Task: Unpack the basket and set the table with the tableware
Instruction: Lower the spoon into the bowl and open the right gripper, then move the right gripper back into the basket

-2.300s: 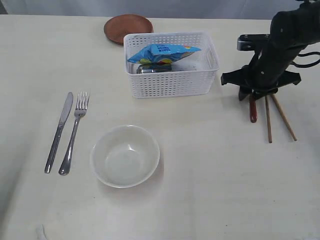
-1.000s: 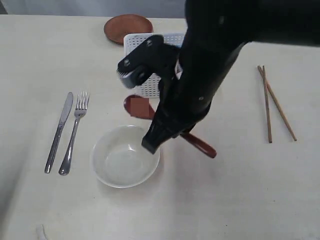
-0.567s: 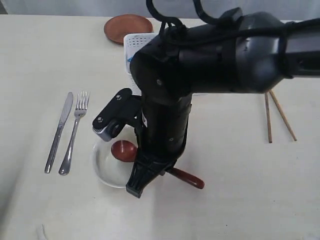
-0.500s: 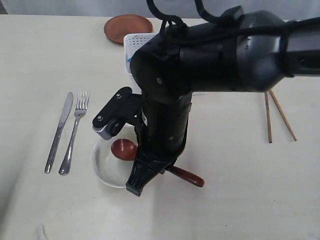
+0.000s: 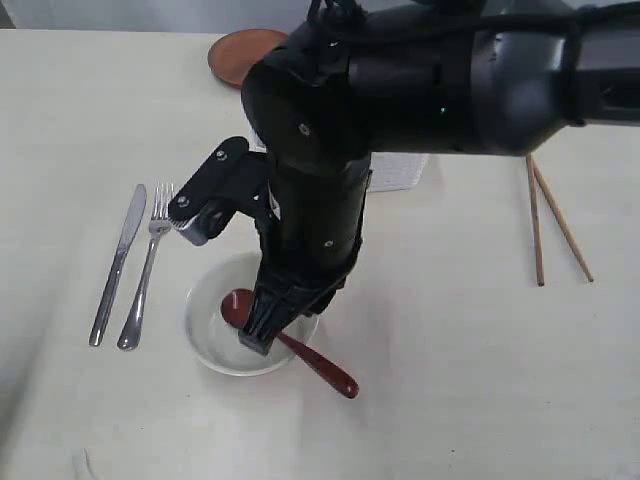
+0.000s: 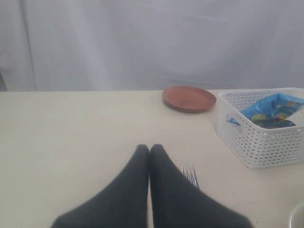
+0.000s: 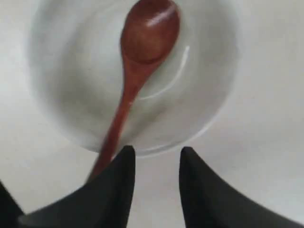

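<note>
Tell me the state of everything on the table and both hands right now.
spoon, head in the bowl, handle leaning over its rim.
bowl, upright, holds the spoon.
basket, upright, chip bag inside.
plate, flat, empty.
knife and fork, lying side by side.
chopsticks, lying on the table.
right hand, open, gripping nothing.
left hand, shut, empty.

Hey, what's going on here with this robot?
The right gripper hangs open over the white bowl, where the brown spoon lies, bowl end inside and handle over the rim, not gripped. The left gripper is shut, idle near the fork. The knife, fork and chopsticks lie on the table; the basket holds a blue bag.
</note>
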You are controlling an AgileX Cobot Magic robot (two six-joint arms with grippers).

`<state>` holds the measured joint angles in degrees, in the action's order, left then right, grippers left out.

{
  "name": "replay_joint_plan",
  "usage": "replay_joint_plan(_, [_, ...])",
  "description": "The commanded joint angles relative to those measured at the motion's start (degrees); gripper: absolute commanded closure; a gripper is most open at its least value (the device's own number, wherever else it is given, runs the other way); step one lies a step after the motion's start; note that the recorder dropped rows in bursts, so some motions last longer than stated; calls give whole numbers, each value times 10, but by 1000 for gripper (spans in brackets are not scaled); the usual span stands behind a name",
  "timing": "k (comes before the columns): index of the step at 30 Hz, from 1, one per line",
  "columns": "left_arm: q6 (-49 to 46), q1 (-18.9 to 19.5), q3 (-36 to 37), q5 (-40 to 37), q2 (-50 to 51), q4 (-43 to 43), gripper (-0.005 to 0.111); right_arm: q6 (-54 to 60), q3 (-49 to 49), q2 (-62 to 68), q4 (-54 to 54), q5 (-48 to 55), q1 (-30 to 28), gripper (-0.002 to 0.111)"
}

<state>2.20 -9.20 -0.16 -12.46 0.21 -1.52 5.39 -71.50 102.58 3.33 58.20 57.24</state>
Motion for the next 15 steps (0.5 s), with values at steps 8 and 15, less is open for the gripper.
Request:
replay_joint_plan(8, [0, -1, 2, 4, -2, -2, 107, -138, -110, -36, 172, -7, -165, 77])
replay_joint_plan(15, [0, -1, 2, 4, -2, -2, 107, 14, -110, -36, 95, -170, -256, 77])
